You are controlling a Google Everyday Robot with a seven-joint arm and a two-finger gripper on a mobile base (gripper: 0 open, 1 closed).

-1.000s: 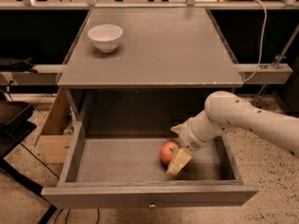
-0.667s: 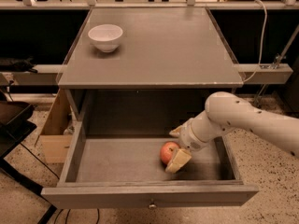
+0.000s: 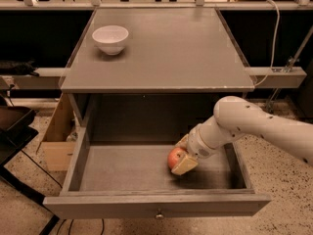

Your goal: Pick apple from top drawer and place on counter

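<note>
One risk: hand (image 3: 180, 156) is at the apple (image 3: 174, 157), low in the drawer (image 3: 122, 168), right side; can't tell if it's clamped. A loose grip drops it on lift, or it clips the surface (image 3: 166, 53) edge overhead.

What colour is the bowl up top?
White bowl, camera view; pincer at the apple in the drawer.

The counter (image 3: 166, 53) lies above and behind the gripper (image 3: 181, 153), which is down inside the open drawer (image 3: 122, 168). A bowl (image 3: 110, 38) stands on the counter, far up and to the gripper's left. The apple (image 3: 174, 157) is low in the drawer, right at the gripper.
</note>
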